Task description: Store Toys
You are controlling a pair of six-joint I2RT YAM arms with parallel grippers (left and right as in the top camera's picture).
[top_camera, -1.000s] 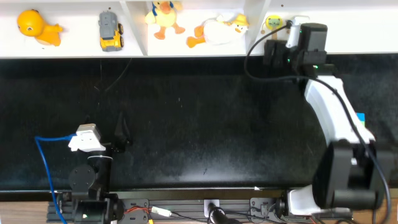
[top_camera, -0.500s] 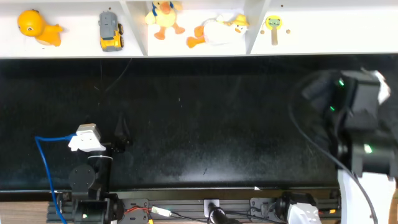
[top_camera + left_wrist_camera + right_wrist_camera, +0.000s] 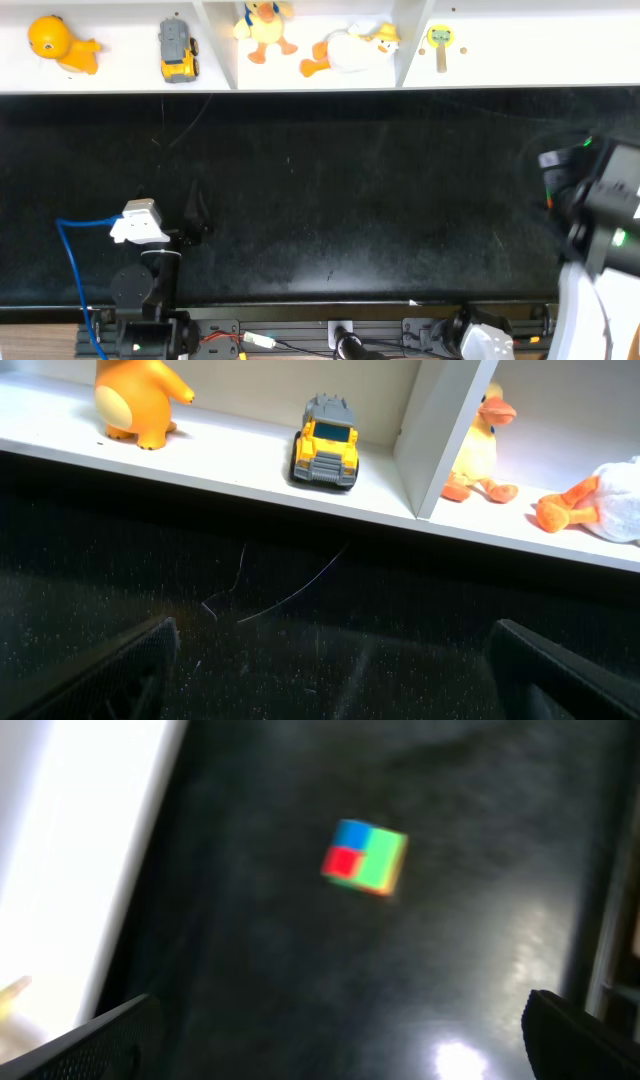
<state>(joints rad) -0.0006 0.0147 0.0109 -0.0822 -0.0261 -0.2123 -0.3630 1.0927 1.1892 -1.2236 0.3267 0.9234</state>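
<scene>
Toys stand on the white shelf along the table's far edge: an orange dinosaur-like figure, a yellow truck, a yellow duck plush, a white duck plush and a small green-and-yellow toy. A multi-coloured cube lies on the black table below my right gripper, which is open and empty. That arm is over the table's right edge. My left gripper is open and empty at the near left, facing the truck and orange dinosaur-like figure.
Upright dividers split the shelf into compartments. A black mat covers the table. A blue cable loops by the left arm's base.
The right arm has pulled back from the shelf's right compartment to the table's right side, leaving the small green-and-yellow toy on the shelf. The left arm has not moved.
</scene>
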